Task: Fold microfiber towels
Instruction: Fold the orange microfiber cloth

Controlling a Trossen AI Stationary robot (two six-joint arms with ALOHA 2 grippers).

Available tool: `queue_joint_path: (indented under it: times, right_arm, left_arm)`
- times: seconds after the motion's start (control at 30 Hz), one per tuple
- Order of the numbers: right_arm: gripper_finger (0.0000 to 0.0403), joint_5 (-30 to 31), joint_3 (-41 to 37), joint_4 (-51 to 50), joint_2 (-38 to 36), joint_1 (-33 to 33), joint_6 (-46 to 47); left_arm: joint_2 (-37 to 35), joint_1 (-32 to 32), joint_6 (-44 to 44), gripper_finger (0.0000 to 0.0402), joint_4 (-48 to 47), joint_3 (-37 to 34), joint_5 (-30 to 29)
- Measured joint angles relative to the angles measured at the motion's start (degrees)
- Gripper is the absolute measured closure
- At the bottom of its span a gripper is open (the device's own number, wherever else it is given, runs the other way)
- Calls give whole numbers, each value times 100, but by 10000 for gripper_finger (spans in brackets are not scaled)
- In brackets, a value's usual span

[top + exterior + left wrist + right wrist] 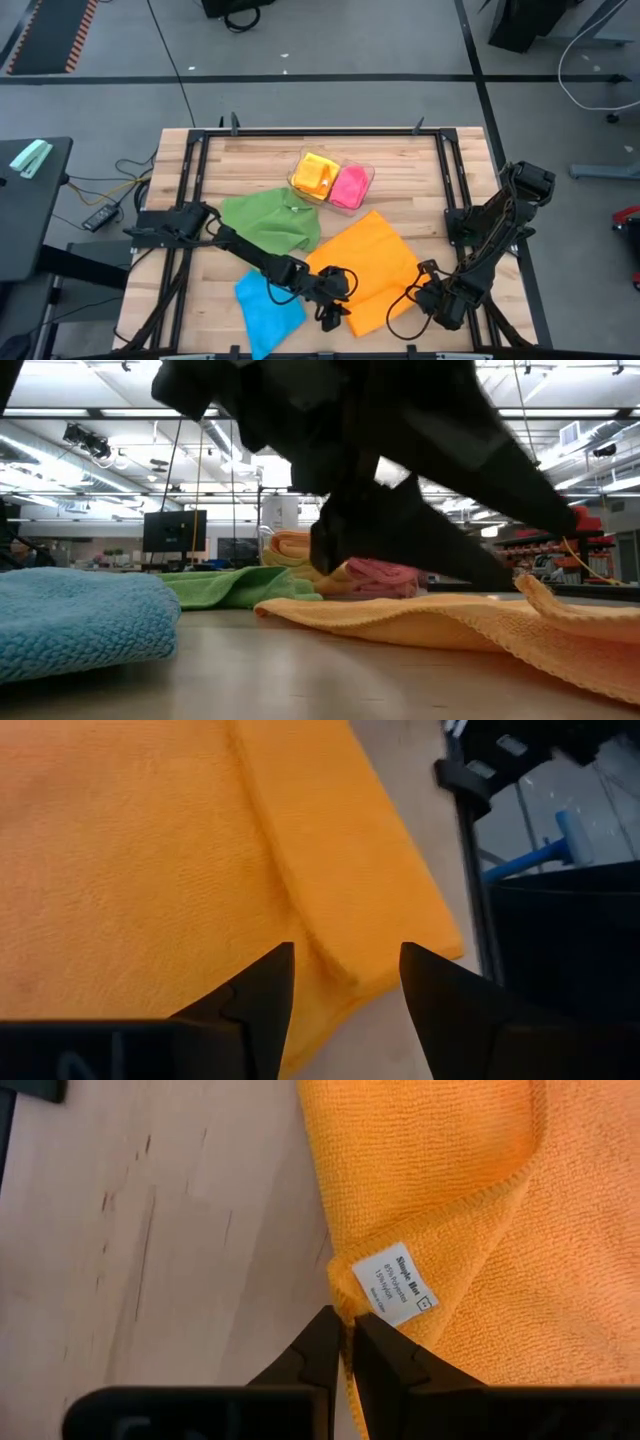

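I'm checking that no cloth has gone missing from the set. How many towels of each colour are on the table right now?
Orange towels: 2
Green towel: 1
Blue towel: 1
Yellow towel: 1
Pink towel: 1
Total: 6 towels. The yellow and pink ones lie in the clear tray.

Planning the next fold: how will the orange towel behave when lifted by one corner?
Likely floppy: the orange towel already lies creased and doubled over. Probably light, and its nubby weave should grip well; the right gripper pinches an edge by the label.
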Motion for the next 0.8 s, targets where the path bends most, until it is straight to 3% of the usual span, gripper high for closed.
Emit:
queue_joint_path:
  times: [0.8]
  right_arm:
    - [366, 61, 0, 9, 2, 0, 8]
  left_arm:
    - [302, -32, -535, 230, 264, 0, 42]
